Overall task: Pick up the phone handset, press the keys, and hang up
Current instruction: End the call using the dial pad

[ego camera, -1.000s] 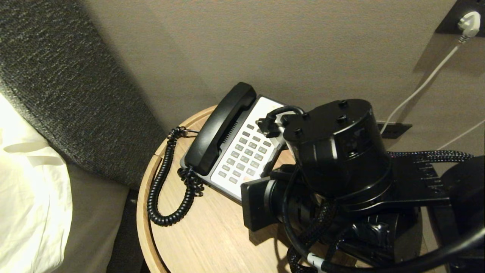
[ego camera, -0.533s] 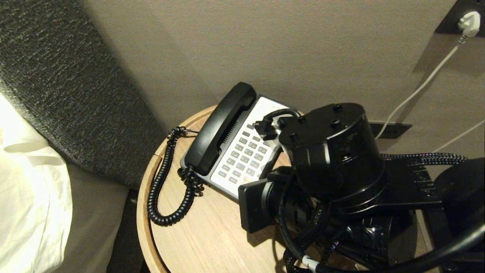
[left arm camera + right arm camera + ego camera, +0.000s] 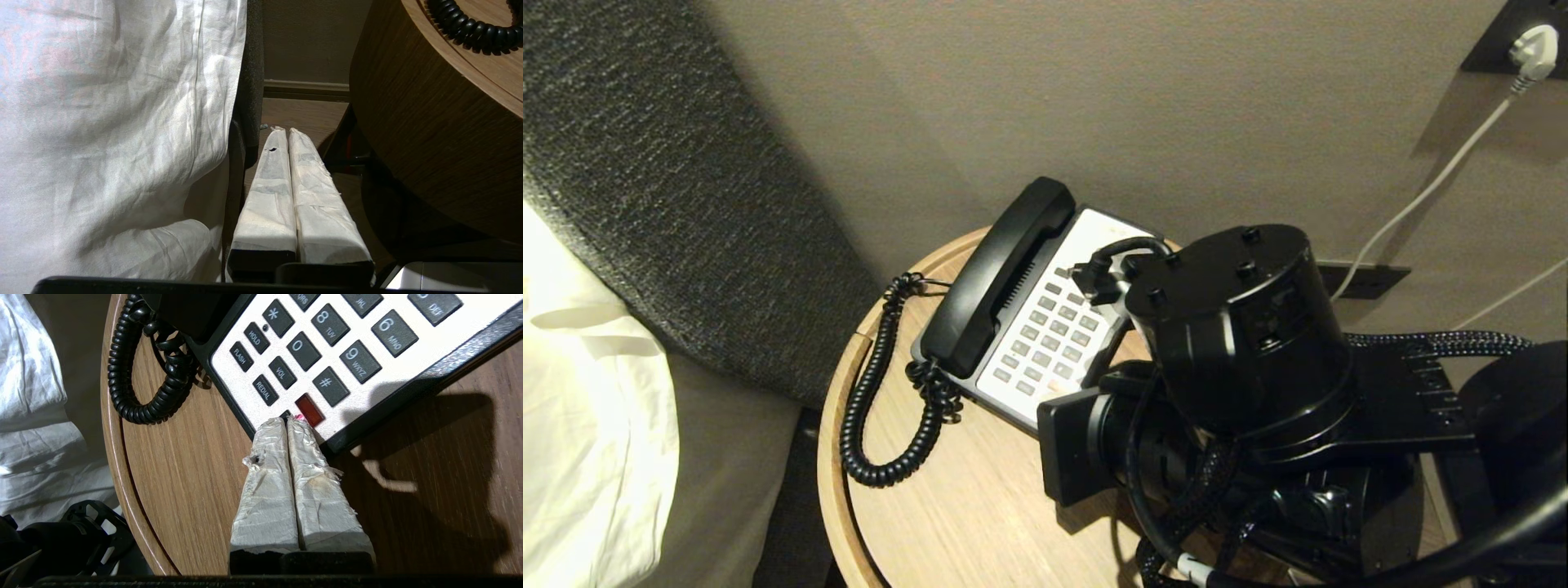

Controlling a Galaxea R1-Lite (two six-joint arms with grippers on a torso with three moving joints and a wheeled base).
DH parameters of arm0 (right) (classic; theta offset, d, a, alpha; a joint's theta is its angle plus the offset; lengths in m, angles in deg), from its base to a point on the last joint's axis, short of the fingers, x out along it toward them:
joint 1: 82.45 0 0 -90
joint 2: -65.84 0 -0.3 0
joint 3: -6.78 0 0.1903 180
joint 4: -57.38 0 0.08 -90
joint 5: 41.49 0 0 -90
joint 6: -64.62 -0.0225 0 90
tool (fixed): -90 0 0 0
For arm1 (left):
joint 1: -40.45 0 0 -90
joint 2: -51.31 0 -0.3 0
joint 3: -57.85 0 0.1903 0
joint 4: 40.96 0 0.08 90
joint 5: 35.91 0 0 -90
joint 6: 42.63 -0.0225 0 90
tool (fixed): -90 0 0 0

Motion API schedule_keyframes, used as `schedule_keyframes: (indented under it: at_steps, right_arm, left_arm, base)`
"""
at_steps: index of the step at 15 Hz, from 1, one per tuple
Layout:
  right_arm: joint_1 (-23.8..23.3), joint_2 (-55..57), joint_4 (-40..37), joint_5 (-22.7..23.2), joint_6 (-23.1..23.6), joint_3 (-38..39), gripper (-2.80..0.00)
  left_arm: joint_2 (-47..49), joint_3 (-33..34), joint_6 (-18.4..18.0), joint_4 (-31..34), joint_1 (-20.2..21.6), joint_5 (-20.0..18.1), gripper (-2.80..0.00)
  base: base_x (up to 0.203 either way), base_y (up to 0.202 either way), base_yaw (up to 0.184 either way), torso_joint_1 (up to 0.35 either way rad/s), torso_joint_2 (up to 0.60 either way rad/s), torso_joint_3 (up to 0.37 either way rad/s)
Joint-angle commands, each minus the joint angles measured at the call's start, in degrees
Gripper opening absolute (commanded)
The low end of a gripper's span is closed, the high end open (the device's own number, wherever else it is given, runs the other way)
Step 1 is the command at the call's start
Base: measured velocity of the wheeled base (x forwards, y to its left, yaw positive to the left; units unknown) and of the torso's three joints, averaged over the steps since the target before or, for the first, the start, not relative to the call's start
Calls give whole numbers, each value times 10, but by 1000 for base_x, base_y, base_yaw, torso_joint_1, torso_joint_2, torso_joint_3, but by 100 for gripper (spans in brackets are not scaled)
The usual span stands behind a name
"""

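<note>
Because the phone handset [image 3: 996,278] lies seated in its cradle along the robot's-left edge of the black-and-white phone base [image 3: 1045,343], with its coiled cord [image 3: 882,400] looping loosely over the round wooden side table [image 3: 956,506], either nothing has been lifted or the hanging-up is already done; these views alone cannot say which. The right gripper [image 3: 286,421] hangs just at the near edge of the base with its tape-wrapped fingers [image 3: 267,490] pressed together and holding nothing, tips beside the small red button [image 3: 309,409] under the # key. Jaws brought together like this make a single narrow point, which suits poking one key without catching its neighbours, so I judge the pose belongs to the key-pressing part of the task. Whether the tips touch the panel I cannot tell. The left gripper [image 3: 282,130] is parked low beside the table's curved wall, between it and the white bed sheet [image 3: 114,122], its wrapped fingers likewise pressed together on nothing, out of the working arm's way.
</note>
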Motion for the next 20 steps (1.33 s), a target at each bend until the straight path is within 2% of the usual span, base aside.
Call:
schedule_keyframes:
  at_steps: [1,20]
  right_arm:
    - [0,-6,3,-1,-2,-3,-280]
    - [0,-6,3,-3,-2,3,-280]
  left_arm:
    - [1,14,0,0,0,0,-280]
    - [1,14,0,0,0,0,-280]
  base:
    - [0,0,0,0,0,0]
    - [0,0,0,0,0,0]
